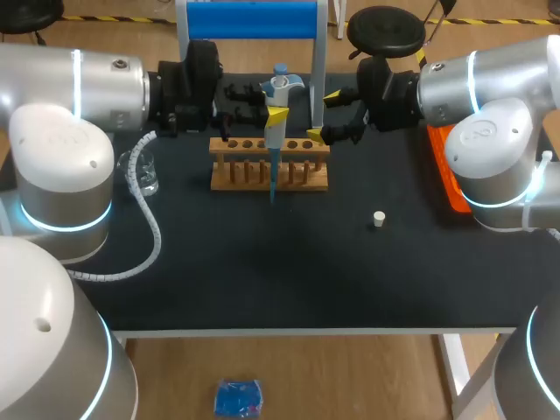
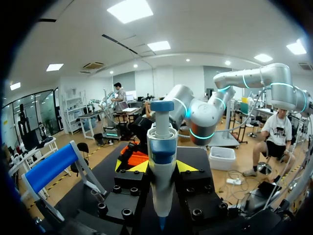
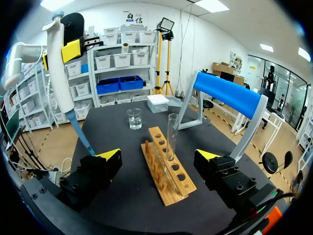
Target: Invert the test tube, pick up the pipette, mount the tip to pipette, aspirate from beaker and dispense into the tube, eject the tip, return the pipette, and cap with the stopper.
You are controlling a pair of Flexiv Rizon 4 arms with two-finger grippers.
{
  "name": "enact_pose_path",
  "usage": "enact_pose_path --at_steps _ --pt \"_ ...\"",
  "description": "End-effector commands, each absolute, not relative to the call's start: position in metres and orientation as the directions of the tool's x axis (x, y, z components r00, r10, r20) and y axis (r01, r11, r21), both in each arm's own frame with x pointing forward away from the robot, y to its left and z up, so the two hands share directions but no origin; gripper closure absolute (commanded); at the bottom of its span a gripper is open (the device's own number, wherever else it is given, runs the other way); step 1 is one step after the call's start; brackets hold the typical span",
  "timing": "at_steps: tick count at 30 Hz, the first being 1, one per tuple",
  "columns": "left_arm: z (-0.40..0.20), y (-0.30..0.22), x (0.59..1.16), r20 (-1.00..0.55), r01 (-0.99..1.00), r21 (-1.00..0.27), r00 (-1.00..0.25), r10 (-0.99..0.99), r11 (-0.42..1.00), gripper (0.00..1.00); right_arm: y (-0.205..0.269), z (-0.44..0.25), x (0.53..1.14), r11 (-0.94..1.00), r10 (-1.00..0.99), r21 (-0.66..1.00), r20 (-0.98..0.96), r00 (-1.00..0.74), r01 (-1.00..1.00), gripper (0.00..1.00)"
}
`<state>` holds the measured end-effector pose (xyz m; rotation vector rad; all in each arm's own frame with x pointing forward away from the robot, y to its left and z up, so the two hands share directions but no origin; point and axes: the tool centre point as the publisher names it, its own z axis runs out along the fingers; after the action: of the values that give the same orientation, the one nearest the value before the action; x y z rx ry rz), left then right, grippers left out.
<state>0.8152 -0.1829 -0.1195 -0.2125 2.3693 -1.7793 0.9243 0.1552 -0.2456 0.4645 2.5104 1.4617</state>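
Observation:
My left gripper [image 1: 276, 115] is shut on a white pipette [image 1: 274, 144] with a blue top, holding it upright above the wooden rack [image 1: 229, 178]. Its blue tip [image 1: 272, 185] hangs in front of the rack. In the left wrist view the pipette [image 2: 162, 169] stands between the yellow fingertips [image 2: 132, 167]. My right gripper [image 1: 326, 115] is open just right of the pipette, behind the rack's right end. From the right wrist, a clear test tube [image 3: 172, 133] stands upright in the rack [image 3: 167, 172], ahead of the open gripper [image 3: 159, 156]. The glass beaker [image 1: 145, 172] sits far left. A white stopper [image 1: 378, 219] lies right of the rack.
A blue-topped stand [image 1: 251, 19] rises at the table's back edge behind the rack. An orange holder [image 1: 444, 175] lies at the right edge under my right arm. A white coiled cable [image 1: 149, 229] trails over the left part of the dark mat [image 1: 289, 271].

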Motion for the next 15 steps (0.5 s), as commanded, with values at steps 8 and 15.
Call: enact_pose_path --at_steps 8,15 --pt "-0.1218 -0.1809 0.8151 -0.045 -0.017 -0.961 -0.975 -0.215 0.277 1.00 0.1548 -0.2458 0.9241 0.462 0.365 0.871 -0.014 -0.931 0.168 0.00" --pt "-0.1218 -0.1809 0.8151 -0.045 -0.017 -0.961 -0.975 -0.215 0.277 1.00 0.1548 -0.2458 0.9241 0.462 0.365 0.871 -0.014 -0.931 0.168 0.00"
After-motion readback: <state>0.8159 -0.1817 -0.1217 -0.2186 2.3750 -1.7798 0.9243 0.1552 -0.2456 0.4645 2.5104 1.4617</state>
